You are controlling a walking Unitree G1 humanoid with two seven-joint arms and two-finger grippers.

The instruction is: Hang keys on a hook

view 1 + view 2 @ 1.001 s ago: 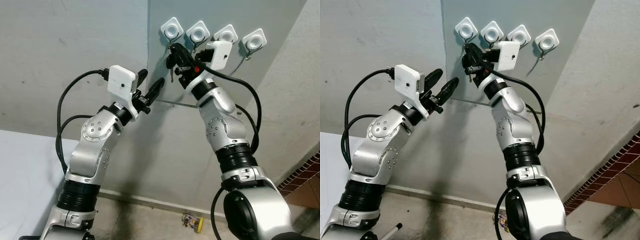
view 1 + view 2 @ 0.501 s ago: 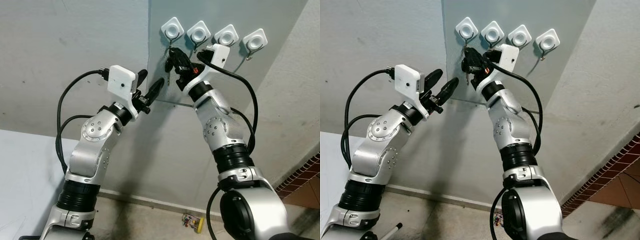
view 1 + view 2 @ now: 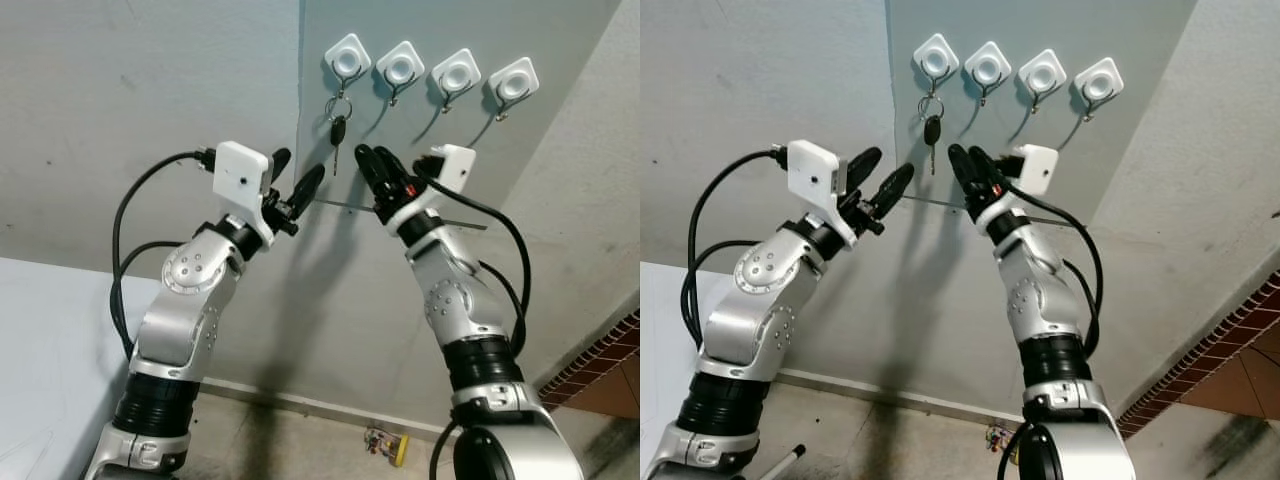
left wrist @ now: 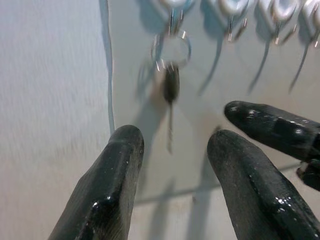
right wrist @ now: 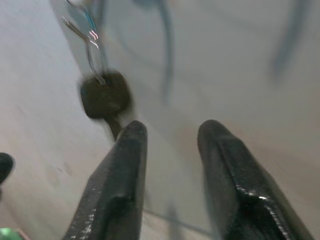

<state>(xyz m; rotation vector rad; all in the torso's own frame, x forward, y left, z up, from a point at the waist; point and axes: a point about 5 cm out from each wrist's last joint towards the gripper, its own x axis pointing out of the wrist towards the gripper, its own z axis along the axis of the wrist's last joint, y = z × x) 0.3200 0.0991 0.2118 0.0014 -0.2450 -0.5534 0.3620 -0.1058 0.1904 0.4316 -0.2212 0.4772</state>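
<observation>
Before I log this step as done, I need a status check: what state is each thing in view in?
key: hanging by its ring on the leftmost hook, free of both grippers
leftmost hook: occupied
other three hooks: empty
right gripper: open, just below and right of the key
left gripper: open, raised below and left of the key

head views: even, soft daylight, sharp focus; long shadows trail down-left from the hooks. wrist views: keys blurred, wet-looking glare on fingers.
</observation>
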